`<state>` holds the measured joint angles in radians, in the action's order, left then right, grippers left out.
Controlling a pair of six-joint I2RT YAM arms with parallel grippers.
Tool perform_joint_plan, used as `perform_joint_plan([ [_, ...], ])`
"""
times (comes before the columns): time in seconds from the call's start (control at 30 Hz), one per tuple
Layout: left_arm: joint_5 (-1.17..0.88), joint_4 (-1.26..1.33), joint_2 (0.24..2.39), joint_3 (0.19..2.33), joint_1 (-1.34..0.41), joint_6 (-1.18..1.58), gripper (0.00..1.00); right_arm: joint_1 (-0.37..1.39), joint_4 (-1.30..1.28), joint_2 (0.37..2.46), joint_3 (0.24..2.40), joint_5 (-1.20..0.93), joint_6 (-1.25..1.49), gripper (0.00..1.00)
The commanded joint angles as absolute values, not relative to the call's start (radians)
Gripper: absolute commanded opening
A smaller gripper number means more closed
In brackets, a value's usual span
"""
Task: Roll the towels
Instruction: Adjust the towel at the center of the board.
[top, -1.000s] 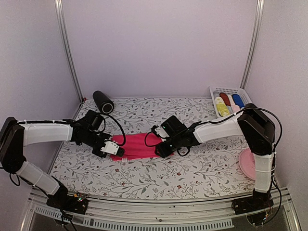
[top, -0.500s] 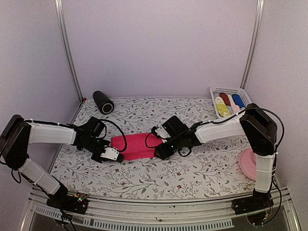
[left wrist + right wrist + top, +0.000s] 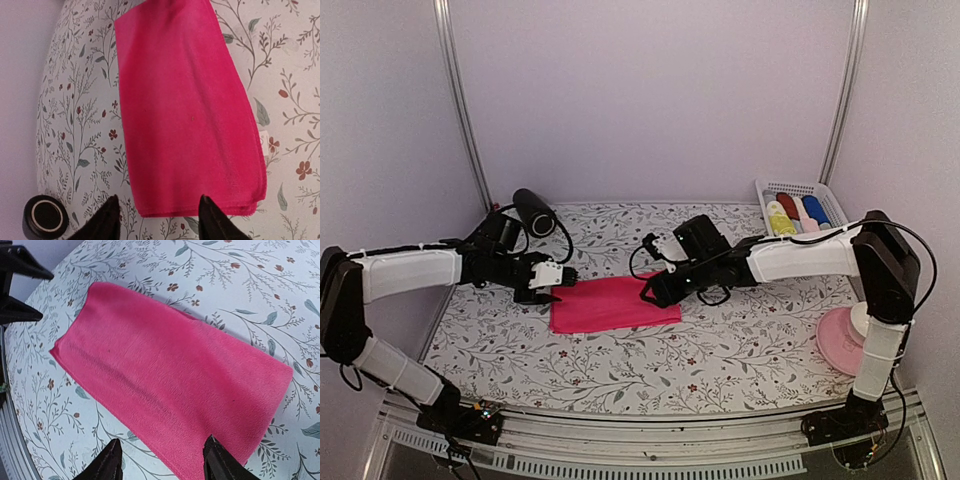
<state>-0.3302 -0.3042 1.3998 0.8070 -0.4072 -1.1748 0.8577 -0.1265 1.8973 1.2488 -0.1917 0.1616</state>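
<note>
A hot pink towel (image 3: 615, 303) lies flat on the floral table, folded into a rectangle with layered edges; it also shows in the left wrist view (image 3: 185, 110) and the right wrist view (image 3: 170, 375). My left gripper (image 3: 565, 281) hovers open just off its left end, with nothing between the fingers (image 3: 159, 220). My right gripper (image 3: 648, 290) hangs open over the right end, also empty (image 3: 162, 460). Rolled towels, yellow (image 3: 778, 218), red (image 3: 787, 205), pale (image 3: 807, 215) and blue (image 3: 816, 209), lie in a white basket (image 3: 766, 187) at the back right.
A black cylinder (image 3: 533, 211) lies at the back left, close to the left arm, and shows end-on in the left wrist view (image 3: 45, 216). A pink plate (image 3: 838, 345) sits at the right edge by the right arm's base. Metal frame posts stand at both back corners.
The left gripper has opened and let go of the towel's left end. Both grippers have lifted and drawn back toward the far side. The towel now lies folded and flat.
</note>
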Motion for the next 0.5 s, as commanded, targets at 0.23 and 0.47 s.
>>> perform_joint_plan([
  [0.23,-0.373,-0.271,1.649,0.994,-0.401,-0.849,0.06,0.769,-0.091,2.038,1.417,-0.186,0.209,0.37],
  [0.47,-0.204,-0.154,1.746,0.957,-0.401,-0.787,0.00,0.753,-0.089,2.175,1.510,-0.158,0.224,0.31],
])
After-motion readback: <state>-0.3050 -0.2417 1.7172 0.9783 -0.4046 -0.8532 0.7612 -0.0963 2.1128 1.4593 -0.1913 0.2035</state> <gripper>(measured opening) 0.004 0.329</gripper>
